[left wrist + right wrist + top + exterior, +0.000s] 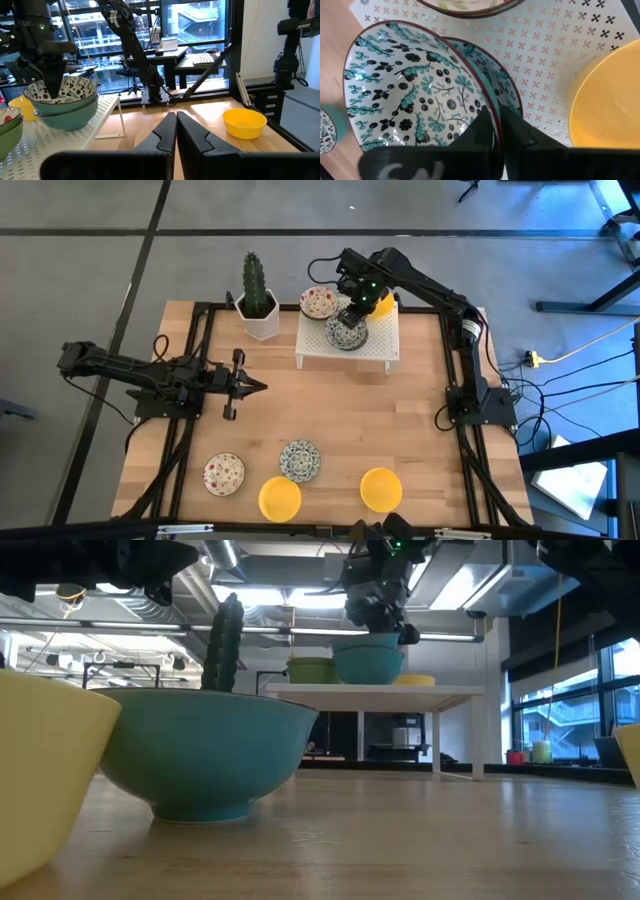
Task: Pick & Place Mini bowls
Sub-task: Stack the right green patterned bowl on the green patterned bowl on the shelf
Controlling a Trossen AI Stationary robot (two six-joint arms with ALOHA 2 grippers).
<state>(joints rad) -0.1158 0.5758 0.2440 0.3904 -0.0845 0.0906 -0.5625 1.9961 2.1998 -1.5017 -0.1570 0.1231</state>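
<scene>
A white perforated rack (375,345) stands at the table's far side. On it are two nested blue-green patterned bowls (346,335), two nested red-speckled bowls (318,303) and a yellow bowl (383,304). My right gripper (350,318) is above the rack, shut on the upper blue-green bowl (415,90). My left gripper (252,387) is shut and empty over the table's left middle. Near the front edge a red-speckled bowl (223,474), a blue-green bowl (300,460) and two yellow bowls (279,498) (381,489) rest on the table. My right gripper pinches the upper blue-green bowl's rim (492,107) on the side toward the yellow bowl, one finger (482,127) inside the bowl and one (515,132) outside its wall. The fingers come from above, pointing down. The bowl sits shifted off-centre in the lower blue-green bowl (67,112).
A cactus in a white hexagonal pot (258,300) stands just left of the rack. Black frame rails run along the table's left and right edges. The bare wood in the table's middle (340,420) holds nothing.
</scene>
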